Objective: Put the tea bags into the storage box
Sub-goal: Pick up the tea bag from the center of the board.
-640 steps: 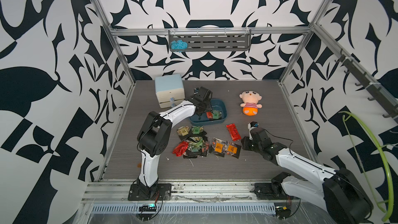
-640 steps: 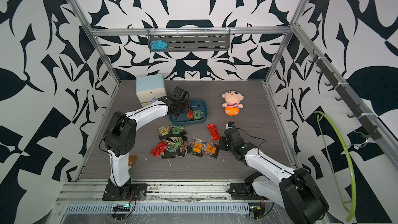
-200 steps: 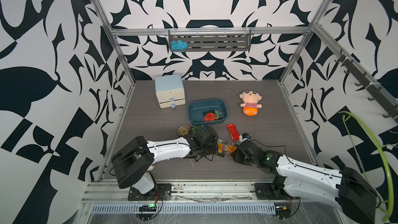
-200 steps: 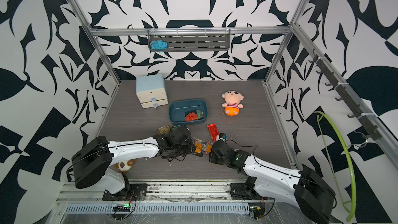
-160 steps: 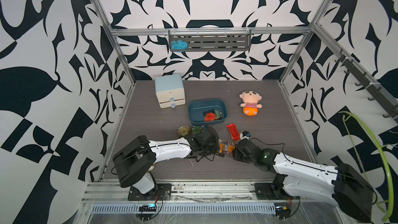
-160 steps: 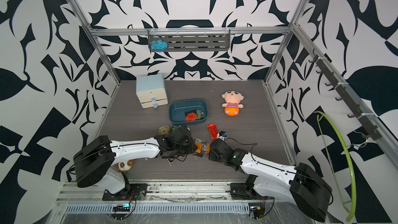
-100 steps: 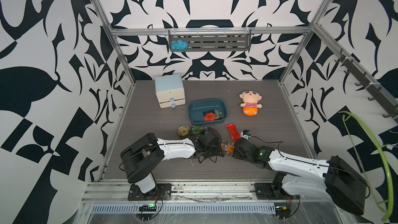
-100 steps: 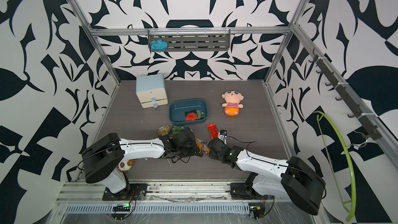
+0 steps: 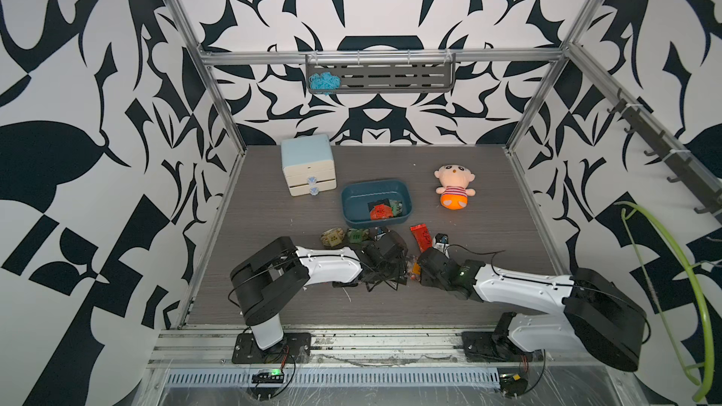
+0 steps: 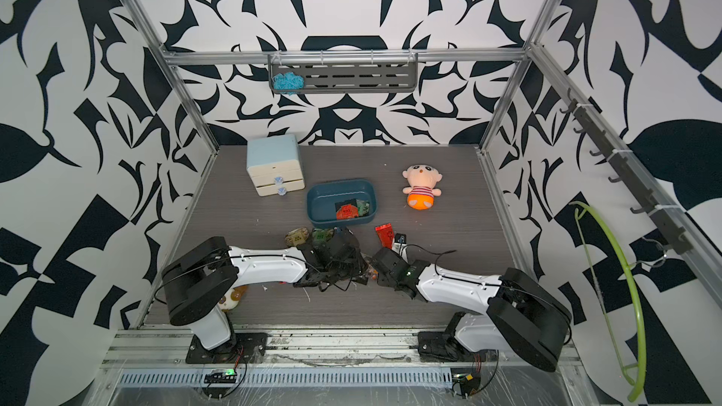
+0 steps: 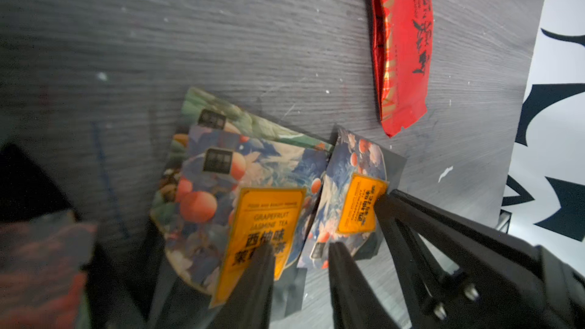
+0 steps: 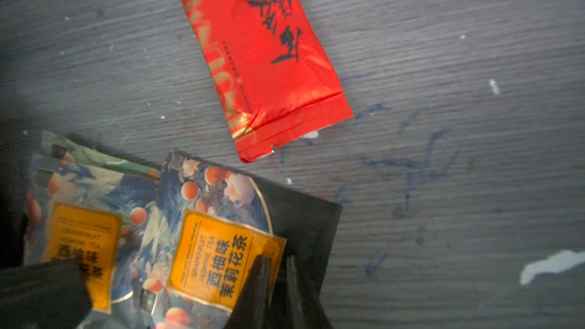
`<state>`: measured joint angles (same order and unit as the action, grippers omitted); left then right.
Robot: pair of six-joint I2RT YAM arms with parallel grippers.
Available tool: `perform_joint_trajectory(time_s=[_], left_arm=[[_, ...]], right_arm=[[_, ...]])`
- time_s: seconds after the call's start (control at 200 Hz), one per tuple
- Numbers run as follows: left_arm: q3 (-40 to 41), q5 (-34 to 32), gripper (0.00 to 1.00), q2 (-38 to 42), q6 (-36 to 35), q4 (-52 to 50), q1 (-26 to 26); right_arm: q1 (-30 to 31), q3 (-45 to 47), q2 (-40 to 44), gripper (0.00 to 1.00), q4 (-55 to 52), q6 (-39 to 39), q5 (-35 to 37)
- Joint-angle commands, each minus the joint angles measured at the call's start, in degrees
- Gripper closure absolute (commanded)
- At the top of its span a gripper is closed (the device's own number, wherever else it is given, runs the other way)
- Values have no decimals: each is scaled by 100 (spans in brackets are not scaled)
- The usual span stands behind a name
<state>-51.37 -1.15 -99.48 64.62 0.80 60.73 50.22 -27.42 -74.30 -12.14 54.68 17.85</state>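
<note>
My right gripper (image 12: pixel 276 261) is pinching, jaws nearly closed, the label corner of one grapefruit jasmine sachet (image 12: pixel 218 232). My left gripper (image 11: pixel 300 248) is hovering, narrowly parted, over the overlapping neighbour sachet (image 11: pixel 253 191). A red sachet (image 12: pixel 262 58) is lying nearby; the storage box (image 9: pixel 359 201) is standing beyond the pile, holding a few tea bags (image 9: pixel 385 210)

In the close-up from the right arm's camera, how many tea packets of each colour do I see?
Red sachet: 1
Orange-label sachet: 2
Green-edged sachet, mostly covered: 1
Total: 4
</note>
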Motion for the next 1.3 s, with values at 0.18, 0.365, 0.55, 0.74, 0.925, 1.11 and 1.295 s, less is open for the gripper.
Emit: perform_joint_trajectory(time_s=[0.18,0.365,0.55,0.74,0.925,1.11,1.295], left_arm=[[-274,-124,58,-247,-108,-218,18],[-390,-88,58,-336,-81,-276,18],[-468,-132,61,-440,-94,-371,18],[-451,-248,62,-523,-2,-364,18],[-513,-130,62,-693,0,-272,35],[-518,-358,62,-765,64,-485,60],[-632,-231,62,-893,47,-475,145]], right_arm=[[-24,-53,-52,87,-92,-62,-125],[-29,65,22,88,59,-42,-187],[-24,148,-66,91,119,-18,-162],[-22,278,-42,91,221,-10,-171],[-29,377,20,91,299,26,-154],[-26,456,61,91,332,42,-171],[-29,541,89,91,412,69,-167]])
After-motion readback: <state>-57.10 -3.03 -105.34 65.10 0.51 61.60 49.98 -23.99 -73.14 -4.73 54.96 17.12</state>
